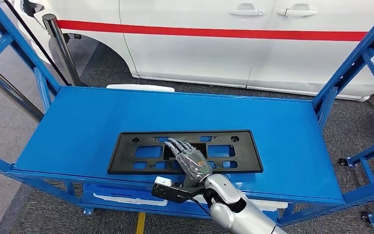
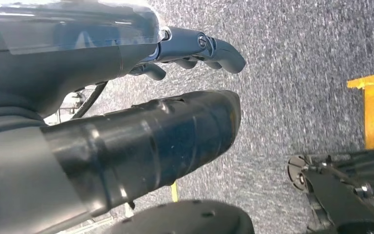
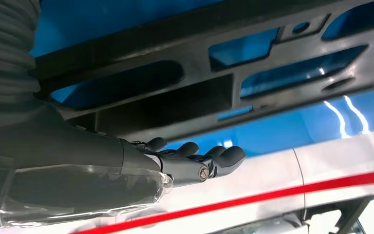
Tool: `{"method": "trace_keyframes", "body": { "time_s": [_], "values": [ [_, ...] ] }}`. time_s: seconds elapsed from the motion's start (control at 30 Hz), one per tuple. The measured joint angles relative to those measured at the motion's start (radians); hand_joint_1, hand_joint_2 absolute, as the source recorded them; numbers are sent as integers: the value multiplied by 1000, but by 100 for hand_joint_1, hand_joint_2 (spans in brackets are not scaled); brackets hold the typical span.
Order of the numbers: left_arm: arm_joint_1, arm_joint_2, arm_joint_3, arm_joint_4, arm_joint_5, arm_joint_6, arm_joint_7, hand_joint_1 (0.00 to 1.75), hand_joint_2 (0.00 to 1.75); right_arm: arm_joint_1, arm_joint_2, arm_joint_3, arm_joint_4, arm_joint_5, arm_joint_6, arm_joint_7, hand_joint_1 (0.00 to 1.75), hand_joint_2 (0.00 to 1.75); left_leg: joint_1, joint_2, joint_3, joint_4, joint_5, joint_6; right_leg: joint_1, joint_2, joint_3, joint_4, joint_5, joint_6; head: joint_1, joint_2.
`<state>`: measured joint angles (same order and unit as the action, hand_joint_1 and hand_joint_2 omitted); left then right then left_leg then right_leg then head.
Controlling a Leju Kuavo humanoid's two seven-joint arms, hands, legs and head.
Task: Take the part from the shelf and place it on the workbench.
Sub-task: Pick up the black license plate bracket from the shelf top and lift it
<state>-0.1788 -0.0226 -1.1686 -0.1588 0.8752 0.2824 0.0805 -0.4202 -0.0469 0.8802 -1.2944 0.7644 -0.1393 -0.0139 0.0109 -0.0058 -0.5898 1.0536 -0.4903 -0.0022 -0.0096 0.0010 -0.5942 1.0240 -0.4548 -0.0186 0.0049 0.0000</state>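
The part (image 1: 246, 153) is a flat black rectangular frame with several cut-outs, lying on the blue top shelf (image 1: 78, 126) near its front edge. My right hand (image 1: 191, 161) reaches in from the front, its fingers stretched out over the middle of the part. In the right wrist view the fingers (image 3: 202, 163) lie straight and close to the part (image 3: 175, 105), with nothing gripped between them. My left hand (image 2: 126, 122) hangs over the grey carpet, holding nothing, its fingers loosely bent.
A white car (image 1: 214, 44) with a red stripe stands just behind the shelf. Blue slanted uprights (image 1: 350, 63) frame both ends. A lower shelf holds a blue tray (image 1: 112, 192). A metal post (image 1: 61, 44) stands at the back left. Yellow floor tape (image 2: 372, 112) crosses the carpet.
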Motion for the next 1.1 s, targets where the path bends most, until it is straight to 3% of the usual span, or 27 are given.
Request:
{"method": "trace_keyframes", "body": {
  "time_s": [0.1, 0.13, 0.17, 0.2, 0.27, 0.33, 0.43, 0.5, 0.53, 0.63, 0.67, 0.7, 0.73, 0.8, 0.87, 0.97, 1.0, 1.03, 1.1],
  "values": [
    [1, 1, 0, 0, 1, 0, -1, 0, 0, -9, 0, 4, 12, 0, 3, 3, 0, 175, 2, 0, -85, 183, -90, -10, -1, -2, 1, -4, 2, -8, 0, 0],
    [2, 1, 0, 0, 1, 0, -2, 0, 0, -10, 0, 6, 16, 0, 5, 3, 0, 175, 2, 1, -110, 235, -105, -12, 0, -3, 1, -3, 2, -8, 0, 0],
    [3, 1, 0, 0, 1, 0, -2, 0, 0, -10, 0, 7, 20, 0, 6, 4, 0, 175, 2, 1, -118, 249, -98, -12, 0, -2, 1, -3, 2, -9, 0, 0],
    [4, 2, 0, 0, 1, 0, -2, 0, 0, -10, 0, 8, 24, 0, 7, 5, 0, 175, 2, 1, -107, 223, -73, -10, 1, -2, 2, -2, 1, -8, 0, 0],
    [4, 4, 0, 0, 1, 0, -2, 0, 0, -12, 0, 8, 28, 0, 9, 5, 0, 175, 1, 1, -42, 84, -2, -3, 1, 0, 4, 0, -1, -6, 0, 0],
    [2, 6, -1, 0, 1, 0, -3, 0, 0, -15, 0, 8, 31, 0, 10, 6, 0, 175, -2, 0, 8, -22, 31, 5, 4, 2, 3, 2, -2, 0, 0, 0],
    [2, 6, -1, 0, 2, 1, -3, 0, 0, -17, 0, 8, 36, 0, 10, 7, 0, 175, -5, 0, 14, -42, 35, 16, 6, 4, 1, 0, 1, 16, 0, 0],
    [2, 5, -1, 0, 3, 1, -3, 0, 0, -19, -1, 9, 39, -1, 11, 7, 0, 175, 0, 1, 18, -51, 41, 27, 6, 3, -7, 20, -17, 27, 0, 0],
    [2, 5, -1, 0, 4, 1, -3, 0, 0, -21, -1, 9, 40, -1, 11, 8, 0, 175, 3, 2, 20, -56, 45, 32, 6, 3, -23, 57, -41, 31, 0, 0],
    [1, 6, -1, 0, 9, 0, -3, 0, 0, -24, -2, 10, 48, -2, 20, 13, 0, 175, 2, 3, 18, -56, 46, 36, 2, 2, -108, 241, -126, 37, 1, 0],
    [2, 6, -1, 0, 12, -1, -3, 0, 0, -25, -2, 11, 52, -2, 24, 18, 0, 175, 1, 3, 18, -55, 46, 36, 2, 2, -124, 272, -129, 37, 1, 0],
    [3, 6, -1, 0, 14, -1, -3, 0, 0, -26, -2, 12, 55, -2, 27, 22, 0, 175, 1, 3, 19, -55, 45, 35, 2, 2, -123, 268, -114, 36, 1, 0],
    [4, 6, -1, 0, 16, -1, -4, 0, 0, -29, -2, 14, 58, -2, 30, 27, 5, 175, 1, 2, 21, -54, 44, 34, 2, 1, -100, 222, -82, 34, 1, 0],
    [3, 6, -1, 0, 21, -1, -7, 0, 0, -37, -2, 17, 62, 2, 31, 38, 89, 175, -1, 0, 21, -49, 40, 29, 4, 1, -33, 84, -22, 27, 1, 0],
    [3, 7, -1, 0, 26, 0, -9, 0, 0, -43, -2, 20, 67, 12, 28, 54, 171, 175, -5, -1, 18, -45, 38, 21, 6, 1, 2, 8, -3, 20, 0, 0],
    [4, 10, -1, 0, 31, 0, -9, 0, 0, -46, -1, 23, 73, 36, 18, 81, 174, 175, -4, -1, 16, -42, 34, 7, 7, 2, 4, -1, -1, 5, 0, 0],
    [5, 11, -1, 0, 31, 0, -9, 0, 0, -48, 0, 23, 75, 40, 15, 87, 174, 175, -3, -1, 9, -25, 21, 2, 6, 1, 6, -5, 1, -2, 0, 0],
    [5, 12, -1, 0, 32, 0, -9, 0, 0, -49, 1, 24, 77, 43, 13, 90, 175, 175, -2, -1, -6, 10, -3, -3, 4, 0, 7, -8, 3, -7, 0, 0],
    [5, 12, -1, 0, 32, -2, -9, 0, 0, -50, 2, 26, 82, 45, 12, 93, 175, 175, 1, 0, -62, 134, -70, -11, 4, -2, 7, -9, 3, -13, -1, 0]
  ]
}}
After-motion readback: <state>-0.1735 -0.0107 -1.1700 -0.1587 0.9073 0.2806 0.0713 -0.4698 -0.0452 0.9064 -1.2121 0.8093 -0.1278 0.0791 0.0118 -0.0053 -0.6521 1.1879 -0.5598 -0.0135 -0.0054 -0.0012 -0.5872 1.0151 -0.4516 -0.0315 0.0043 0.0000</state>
